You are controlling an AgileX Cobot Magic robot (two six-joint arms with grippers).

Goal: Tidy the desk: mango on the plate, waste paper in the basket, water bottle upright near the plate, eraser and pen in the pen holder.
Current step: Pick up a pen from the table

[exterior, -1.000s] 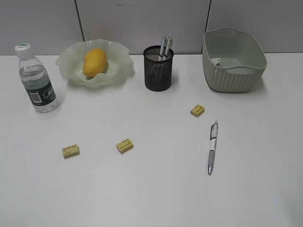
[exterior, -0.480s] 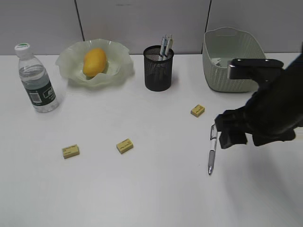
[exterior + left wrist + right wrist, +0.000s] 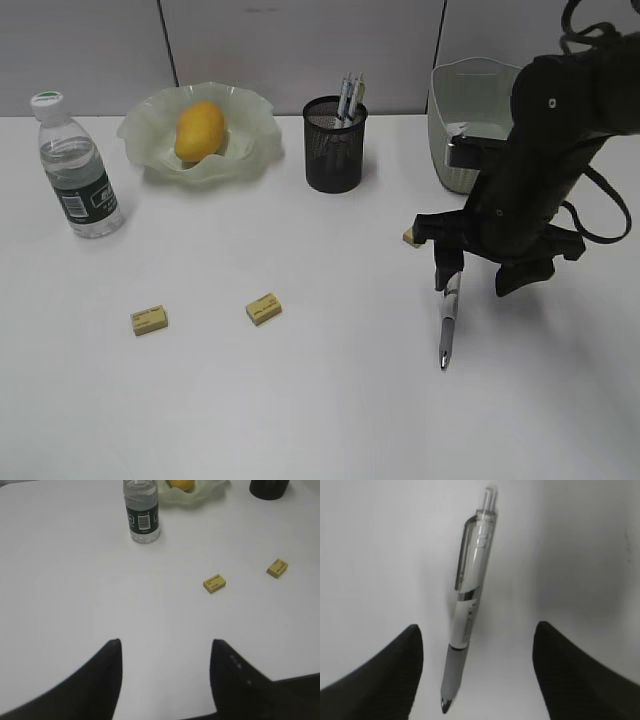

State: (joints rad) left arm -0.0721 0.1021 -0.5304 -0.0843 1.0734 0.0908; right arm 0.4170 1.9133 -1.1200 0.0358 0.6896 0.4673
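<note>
1. Right gripper (image 3: 481, 276) hangs just above the desk (image 3: 320, 400) with its jaws spread wide; in the right wrist view the two dark fingers (image 3: 380, 675) stand on both sides of the pen (image 3: 467, 600) and do not touch it, so we see nothing held.
2. We take the pen holder (image 3: 335, 145) as our landmark. The pen (image 3: 447, 325) lies flat on the desk, in front of the holder and to its right, with its tip toward the camera. Two more pens (image 3: 351, 97) already stand inside the holder.
3. One yellow eraser (image 3: 410, 236) lies in front-right of the holder, partly hidden by the right arm. A second eraser (image 3: 263, 308) lies in front-left of the holder, and a third eraser (image 3: 148, 319) lies further left.
4. The plate (image 3: 250, 150) stands left of the holder, and the mango (image 3: 199, 130) rests on it.
5. The water bottle (image 3: 78, 170) stands upright, further left than the plate and close to it.
6. The basket (image 3: 455, 160) stands right of the holder, partly behind the right arm. We cannot tell what is inside.
7. Left gripper (image 3: 165, 680) appears only in the left wrist view; its jaws are apart over bare desk and hold nothing.
</note>
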